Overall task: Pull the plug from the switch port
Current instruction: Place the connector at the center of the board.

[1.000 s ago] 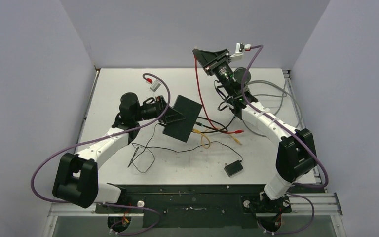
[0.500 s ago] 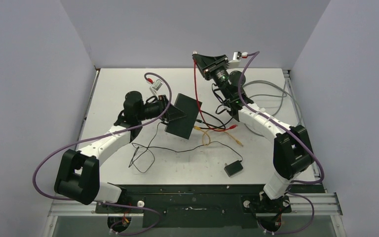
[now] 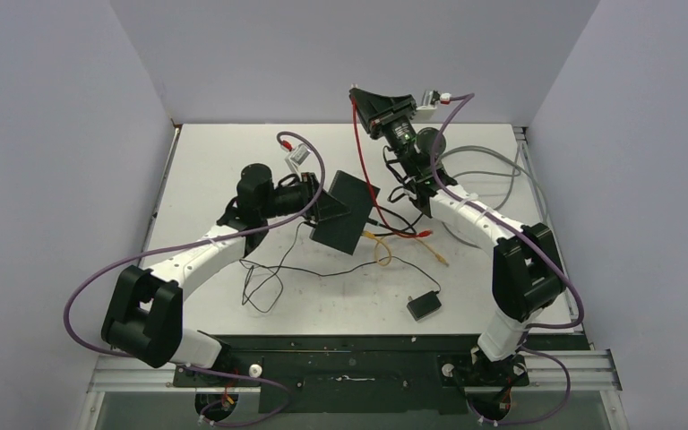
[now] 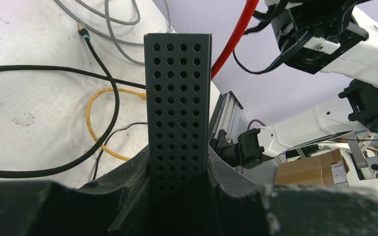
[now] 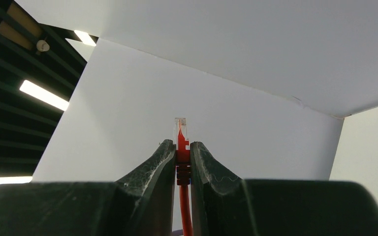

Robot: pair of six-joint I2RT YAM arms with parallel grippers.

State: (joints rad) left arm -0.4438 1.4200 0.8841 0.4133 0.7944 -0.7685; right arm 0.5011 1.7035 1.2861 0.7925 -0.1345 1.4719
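The switch (image 3: 342, 213), a flat black box, is held tilted above the table in my left gripper (image 3: 326, 208), which is shut on its left edge. In the left wrist view its perforated side (image 4: 178, 88) stands upright between my fingers (image 4: 128, 191). My right gripper (image 3: 356, 93) is raised high at the back, shut on the red plug (image 5: 181, 140) with a clear tip, which points at the back wall, away from the switch. Its red cable (image 3: 365, 170) hangs down past the switch's right side to the table.
A small black adapter block (image 3: 423, 305) with a thin black cord lies at the front right. Yellow (image 3: 378, 251), black (image 3: 394, 218) and grey cables (image 3: 488, 175) lie tangled on the table right of the switch. Walls close in the back and both sides.
My left arm has carried the switch slightly to the right. My right gripper has shifted slightly with the plug and stays raised.
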